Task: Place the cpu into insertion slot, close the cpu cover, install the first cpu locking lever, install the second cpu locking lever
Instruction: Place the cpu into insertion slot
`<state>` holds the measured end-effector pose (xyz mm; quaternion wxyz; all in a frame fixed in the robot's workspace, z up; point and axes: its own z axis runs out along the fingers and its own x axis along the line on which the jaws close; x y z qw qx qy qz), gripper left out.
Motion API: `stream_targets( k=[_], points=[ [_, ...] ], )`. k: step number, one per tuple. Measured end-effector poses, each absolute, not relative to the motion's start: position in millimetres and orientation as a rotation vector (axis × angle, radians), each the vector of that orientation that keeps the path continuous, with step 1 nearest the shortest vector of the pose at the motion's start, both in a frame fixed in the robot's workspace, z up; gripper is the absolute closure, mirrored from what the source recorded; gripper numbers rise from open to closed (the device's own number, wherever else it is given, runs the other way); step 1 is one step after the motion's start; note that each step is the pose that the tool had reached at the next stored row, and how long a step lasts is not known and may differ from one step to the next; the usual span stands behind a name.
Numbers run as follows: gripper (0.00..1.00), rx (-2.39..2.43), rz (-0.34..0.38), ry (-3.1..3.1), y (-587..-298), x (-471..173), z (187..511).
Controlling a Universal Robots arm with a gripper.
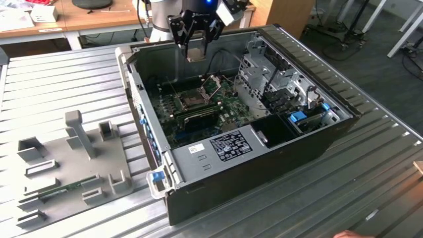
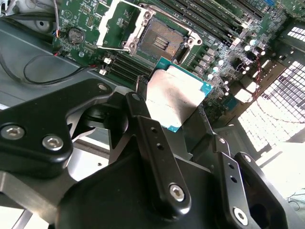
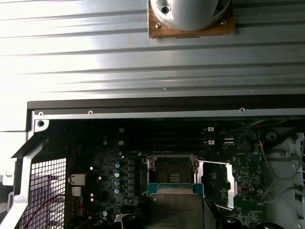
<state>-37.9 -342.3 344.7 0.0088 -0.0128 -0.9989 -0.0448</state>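
**Exterior view.** The gripper [image 1: 193, 48] hangs over the far part of an open computer case [image 1: 278, 168], which lies on a ribbed metal table [image 1: 66, 84]; it is clenched on the cpu [image 1: 193, 54], holding the chip clear above the green circuit board [image 1: 191, 116]; the insertion slot [image 1: 193, 99] lies below the chip and nearer, uncovered; the cpu cover [image 1: 213, 83] is swung open just beside the slot, toward the exterior view's right; a grey fixture tray [image 1: 66, 163] sits on the table at the exterior view's left; a hand [image 1: 350, 234] shows at the near edge, well apart from the case.

**Second wrist view.** Detail the exterior view lacks: two black fingers [image 2: 147, 138] press on opposite edges of the cpu [image 2: 174, 98], its silvery face outward and a teal border at its rim; beyond it the insertion slot [image 2: 162, 44] shows a dark, bare contact field inside a silver rim; the cpu cover [image 2: 116, 24] lies open at one side; long black memory strips [image 2: 200, 12] run along the other.

**First wrist view.** The cpu [image 3: 175, 210] sits just short of the insertion slot [image 3: 171, 171], not in it; the cpu cover [image 3: 217, 183] stands open beside the slot; beyond the case's far wall, the arm's base [image 3: 190, 12] stands on a wooden plate [image 3: 157, 26].
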Motion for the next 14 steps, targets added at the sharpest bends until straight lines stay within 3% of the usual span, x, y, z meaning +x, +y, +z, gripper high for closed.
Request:
stream_targets(
  k=[14],
  points=[
    [0.46,-0.040,-0.140,-3.121,-342.3,-37.9,338.6]
  ],
)
